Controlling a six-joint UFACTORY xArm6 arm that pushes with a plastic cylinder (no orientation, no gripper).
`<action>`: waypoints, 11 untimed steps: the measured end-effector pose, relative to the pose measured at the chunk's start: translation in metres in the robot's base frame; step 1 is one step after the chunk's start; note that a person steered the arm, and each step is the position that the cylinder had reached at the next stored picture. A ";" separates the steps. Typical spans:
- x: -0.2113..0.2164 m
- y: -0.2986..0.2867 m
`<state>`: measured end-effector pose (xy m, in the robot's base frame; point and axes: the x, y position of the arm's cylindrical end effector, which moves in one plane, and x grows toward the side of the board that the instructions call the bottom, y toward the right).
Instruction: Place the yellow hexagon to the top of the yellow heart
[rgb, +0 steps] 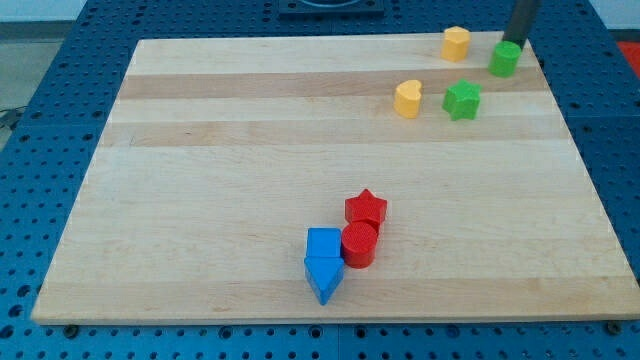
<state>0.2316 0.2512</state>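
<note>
The yellow hexagon (456, 43) sits near the board's top edge, right of centre. The yellow heart (407, 98) lies below it and a little to the view's left, with a clear gap between them. The dark rod comes down from the view's top right; my tip (517, 42) ends at the top of the green cylinder-like block (505, 58), touching or just behind it. The tip is to the right of the yellow hexagon, apart from it.
A green star (462, 99) lies just right of the yellow heart. A red star (366, 208), a red cylinder (360, 243), a blue cube (323, 243) and a blue wedge-shaped block (324, 279) cluster near the board's bottom centre. The wooden board (200, 180) rests on a blue perforated table.
</note>
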 end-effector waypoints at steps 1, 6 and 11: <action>0.004 -0.025; -0.036 -0.076; -0.040 -0.139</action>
